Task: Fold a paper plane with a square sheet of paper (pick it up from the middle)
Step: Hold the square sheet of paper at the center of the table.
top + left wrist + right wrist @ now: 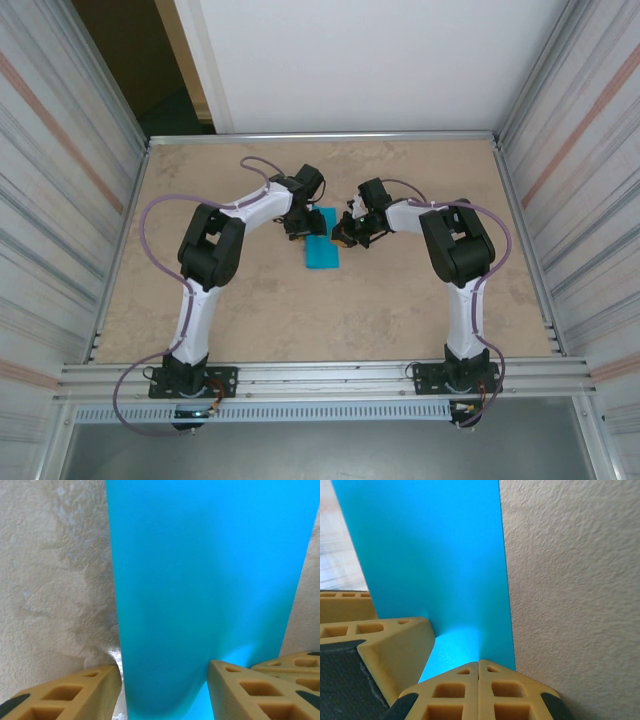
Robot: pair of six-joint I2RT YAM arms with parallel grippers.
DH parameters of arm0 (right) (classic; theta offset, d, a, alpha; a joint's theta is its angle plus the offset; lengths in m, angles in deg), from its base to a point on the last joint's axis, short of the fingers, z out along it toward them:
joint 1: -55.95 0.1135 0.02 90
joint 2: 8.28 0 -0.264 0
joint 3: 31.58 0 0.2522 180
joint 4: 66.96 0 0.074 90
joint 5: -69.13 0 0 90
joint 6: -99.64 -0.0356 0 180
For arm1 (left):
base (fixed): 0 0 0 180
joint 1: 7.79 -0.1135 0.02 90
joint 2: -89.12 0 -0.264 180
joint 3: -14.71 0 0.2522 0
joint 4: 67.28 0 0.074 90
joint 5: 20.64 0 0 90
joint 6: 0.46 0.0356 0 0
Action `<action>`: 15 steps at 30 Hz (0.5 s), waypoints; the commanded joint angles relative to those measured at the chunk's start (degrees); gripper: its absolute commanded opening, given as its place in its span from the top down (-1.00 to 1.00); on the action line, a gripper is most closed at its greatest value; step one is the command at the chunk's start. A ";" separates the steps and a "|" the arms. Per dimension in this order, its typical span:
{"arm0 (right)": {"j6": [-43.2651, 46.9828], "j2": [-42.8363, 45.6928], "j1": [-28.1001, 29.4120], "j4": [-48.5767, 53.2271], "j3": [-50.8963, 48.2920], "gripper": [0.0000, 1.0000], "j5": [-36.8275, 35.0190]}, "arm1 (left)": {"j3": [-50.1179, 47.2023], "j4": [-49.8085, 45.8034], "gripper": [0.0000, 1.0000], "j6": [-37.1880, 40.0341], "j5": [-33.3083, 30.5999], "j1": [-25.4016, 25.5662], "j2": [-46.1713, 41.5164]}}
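Setting: pale stone-patterned bench, boxed in by corrugated walls, with both arms reaching in to meet near its middle.
Paper: the square sheet of paper lies flat on the bench between the two claws. It shows as a narrow teal strip, so it looks folded over once.
Left claw: the left claw sits at the strip's left side. Its wrist view shows its fingers spread, one at the strip's left edge and the other over the paper, well in from its right edge. The paper curls slightly between them. I cannot tell whether they squeeze it.
Right claw: the right claw is at the strip's right side. Its wrist view shows both fingers clenched tip to tip, down at the paper's near end. The paper runs down to the seam between them, so I judge it is gripping rather than just pressing.
Step in hand: probably setting the first centre crease, with the strip held down from both sides.
Progress: early, since no pointed nose or wings are formed yet.
Next move calls for: one claw to pin the strip while the other takes a corner and folds it toward the centre line. The thin sheet needs a light, low pinch.
Risk: the paper could slide on the smooth bench or spring open once it is freed.
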State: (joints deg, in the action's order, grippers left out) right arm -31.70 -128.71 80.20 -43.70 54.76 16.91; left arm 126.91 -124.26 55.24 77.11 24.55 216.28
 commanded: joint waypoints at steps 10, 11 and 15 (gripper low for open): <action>2.28 -5.63 0.84 12.36 -0.43 1.00 -10.52 | -5.67 5.00 -0.01 0.62 5.03 -3.93 -12.32; 2.09 -5.84 0.93 12.69 -0.32 1.00 -11.15 | -7.08 6.62 0.04 0.41 7.11 -4.07 -13.69; 1.85 -6.47 1.30 13.00 -0.33 1.00 -12.20 | -12.31 14.90 0.17 0.16 16.06 -3.70 -17.21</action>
State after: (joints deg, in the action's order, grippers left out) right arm -30.17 -129.34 80.77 -39.70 57.01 15.03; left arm 117.38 -116.46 55.72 84.93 19.78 201.87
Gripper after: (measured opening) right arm 0.062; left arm 0.422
